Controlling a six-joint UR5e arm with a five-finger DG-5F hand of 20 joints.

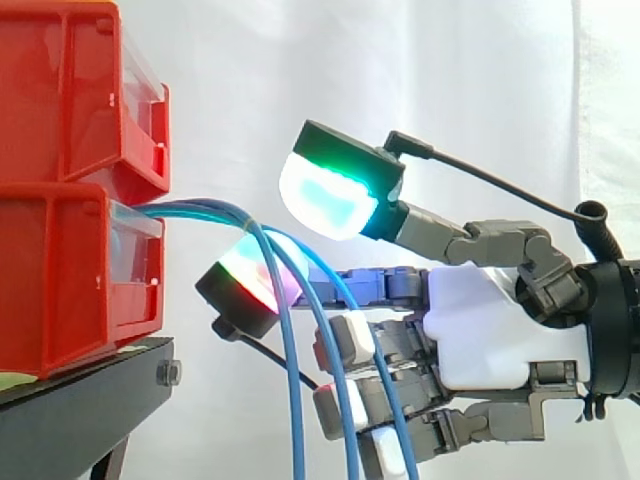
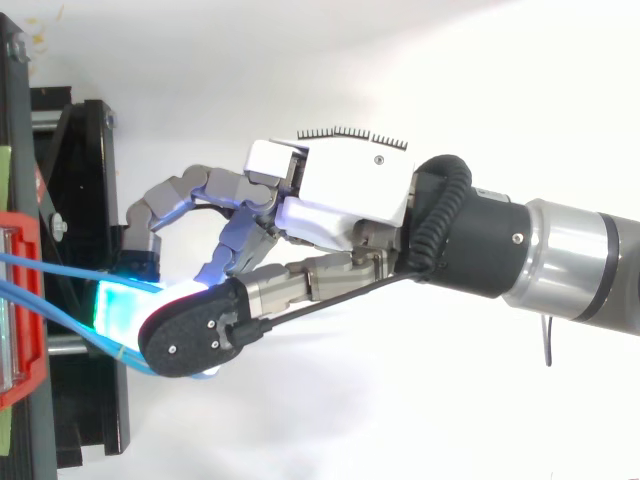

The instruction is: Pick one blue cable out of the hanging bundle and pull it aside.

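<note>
The robot hand [image 1: 490, 330] reaches in from the right, level with the lower bin [image 1: 60, 280] of a red stack on a black stand [image 1: 80, 400], before a white curtain [image 1: 250, 80]. The blue cables [image 1: 297, 400] leave the top front of the lower bin, just under the upper bin [image 1: 60, 90]. They arc outward and hang down spread apart as separate strands. Seen from the side, they cross in front of the hand. From above, the hand [image 2: 350, 190] sits at the end of the arm [image 2: 570, 260], which stretches across from the right. Its front end lies over the place where the cables [image 2: 50, 264] run out from the left, beside the stand [image 2: 85, 200]. Whether the hand has hold of any one cable cannot be told from where I stand.
</note>
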